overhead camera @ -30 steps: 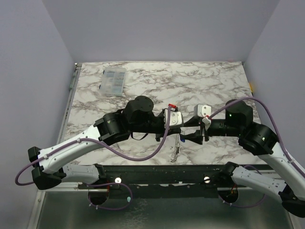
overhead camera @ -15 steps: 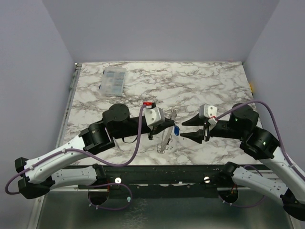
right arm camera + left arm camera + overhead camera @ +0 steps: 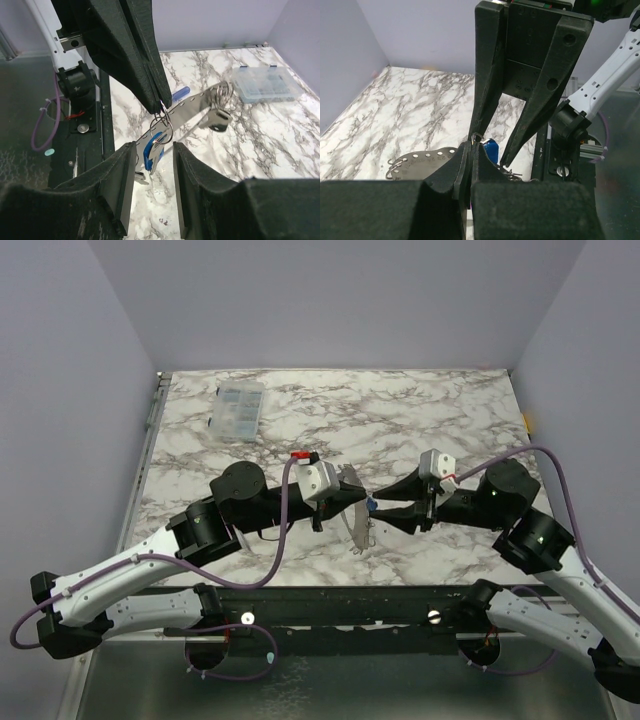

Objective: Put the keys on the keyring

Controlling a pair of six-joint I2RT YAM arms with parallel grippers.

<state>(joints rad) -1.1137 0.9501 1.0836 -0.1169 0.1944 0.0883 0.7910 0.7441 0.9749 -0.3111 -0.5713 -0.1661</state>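
Threading looks to be the step in hand. Left tool (image 3: 161, 100) is clamped shut on the keyring (image 3: 195, 107) at its small metal ring (image 3: 161, 127), holding it above the desk (image 3: 280, 150). A blue-headed key (image 3: 150, 152) hangs just under that tool's tips, between the fingers of the right tool (image 3: 154, 147), which stands open. Whether the key is fully threaded I cannot tell. Next, I judge, the right tool must close squarely on the blue head without twisting the ring.

Blue-headed key (image 3: 151, 151) dangles beneath the thin metal ring (image 3: 170, 131) of the keyring (image 3: 194, 106).
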